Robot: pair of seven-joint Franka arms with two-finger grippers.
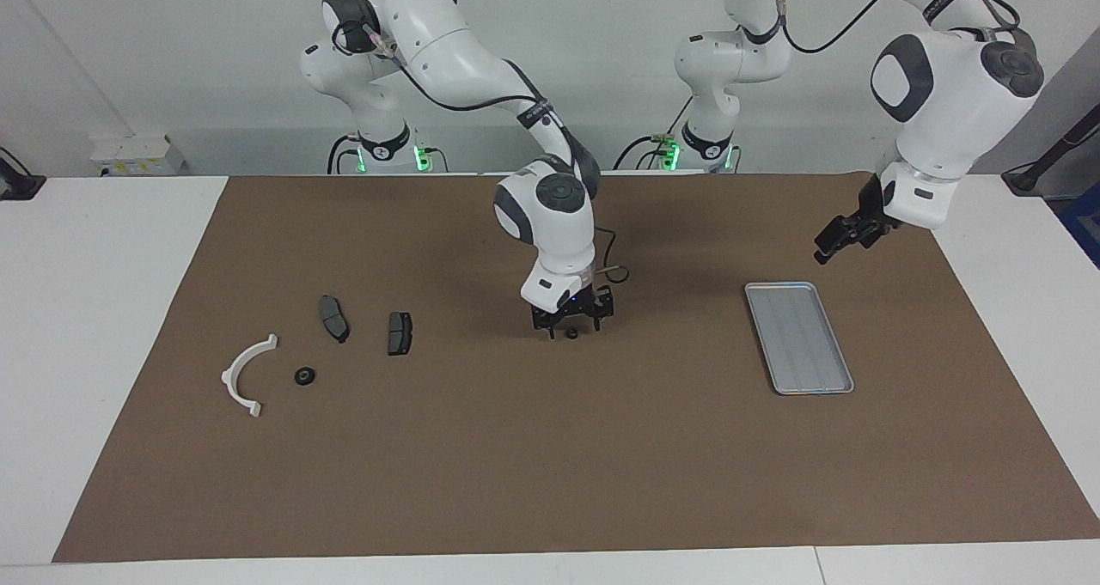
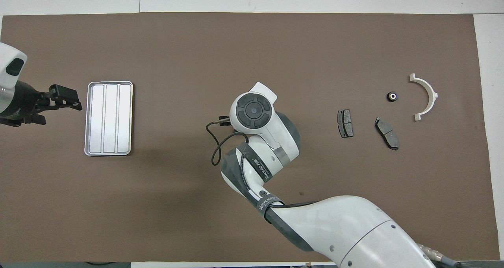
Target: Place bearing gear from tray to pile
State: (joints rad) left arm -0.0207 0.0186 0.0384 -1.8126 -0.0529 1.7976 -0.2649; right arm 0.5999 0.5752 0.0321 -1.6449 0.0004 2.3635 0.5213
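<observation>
1. Straddling the bearing gear point(image 1: 571, 333) on the brown mat point(image 1: 550, 447), between the tray point(image 1: 827, 389) and the pile point(image 1: 331, 344), the right gripper point(image 1: 571, 329) has unclenched fingers, not yet grasping.
2. Next, I judge: clench, lift, carry pile-ward.
3. Waiting released near the tray: left gripper point(image 1: 827, 248).

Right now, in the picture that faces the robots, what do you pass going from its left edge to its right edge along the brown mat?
White half-ring plastic bracket → small black round gear → dark grey brake-pad plate → second dark grey plate → right gripper over another small black gear → ridged silver-grey metal tray → left gripper.
</observation>
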